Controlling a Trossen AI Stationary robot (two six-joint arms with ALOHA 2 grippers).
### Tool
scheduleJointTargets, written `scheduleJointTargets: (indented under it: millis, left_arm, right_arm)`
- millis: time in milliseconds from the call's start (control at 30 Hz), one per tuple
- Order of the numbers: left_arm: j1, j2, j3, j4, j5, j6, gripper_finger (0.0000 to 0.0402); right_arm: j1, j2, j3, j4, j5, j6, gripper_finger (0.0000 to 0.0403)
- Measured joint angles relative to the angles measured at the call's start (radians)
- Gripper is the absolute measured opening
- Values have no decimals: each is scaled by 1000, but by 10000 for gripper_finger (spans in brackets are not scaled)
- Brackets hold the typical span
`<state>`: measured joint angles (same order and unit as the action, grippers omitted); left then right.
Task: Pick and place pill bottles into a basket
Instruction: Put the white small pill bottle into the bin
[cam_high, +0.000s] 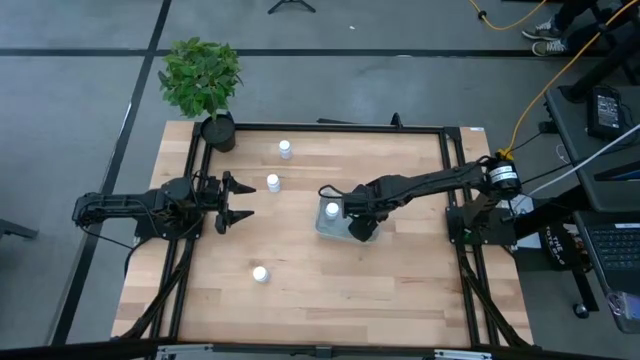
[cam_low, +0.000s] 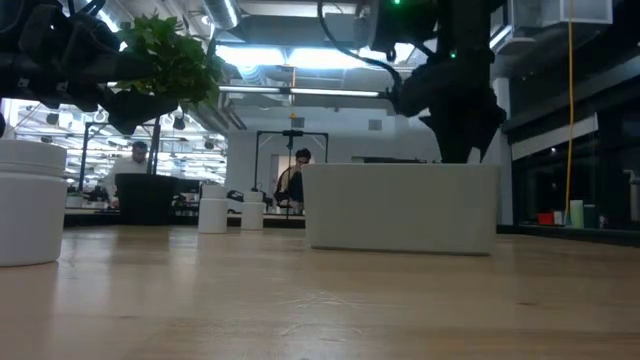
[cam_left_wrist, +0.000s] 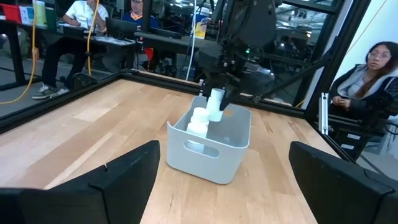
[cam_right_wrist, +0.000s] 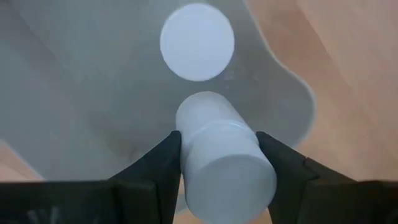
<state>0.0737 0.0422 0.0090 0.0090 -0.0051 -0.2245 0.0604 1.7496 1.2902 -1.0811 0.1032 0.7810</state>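
Note:
The grey-blue basket (cam_high: 328, 228) stands on the table right of centre; it also shows in the left wrist view (cam_left_wrist: 211, 152) and the low view (cam_low: 400, 205). One white pill bottle (cam_left_wrist: 198, 122) stands inside it, cap up (cam_right_wrist: 197, 42). My right gripper (cam_high: 358, 226) is over the basket, shut on another white bottle (cam_right_wrist: 224, 158). My left gripper (cam_high: 238, 201) is open and empty, left of the basket. Three bottles stand loose on the table: far (cam_high: 286, 149), middle (cam_high: 273, 183), near (cam_high: 260, 273). My right gripper pinches the bottle's round body (cam_right_wrist: 214, 140) between its two fingers (cam_right_wrist: 163, 163), which lie on opposite sides of it. The fingers come from above, pointing down into the basket. The bottle (cam_left_wrist: 216, 104) hangs tilted over the basket's inside, beside the standing bottle.
A black pot with a green plant (cam_high: 205, 85) stands at the table's far left corner. A black frame rail (cam_high: 330, 127) runs round the tabletop. People sit at desks beyond the table (cam_left_wrist: 367, 81). Bare wood lies near the front edge (cam_high: 340, 300).

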Motion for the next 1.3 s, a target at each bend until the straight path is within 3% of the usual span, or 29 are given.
scheduleJointTargets:
  millis: [800, 1067, 1300]
  left_arm:
    - [0, 0, 0, 0, -3, 2, 349]
    - [0, 0, 0, 0, -6, 2, 349]
    - [0, 0, 0, 0, -6, 2, 349]
  right_arm:
    - [-84, 63, -21, 31, 0, -96, 171]
    - [-95, 66, -21, 32, -1, -106, 268]
    - [-94, 66, -10, 15, -2, -105, 268]
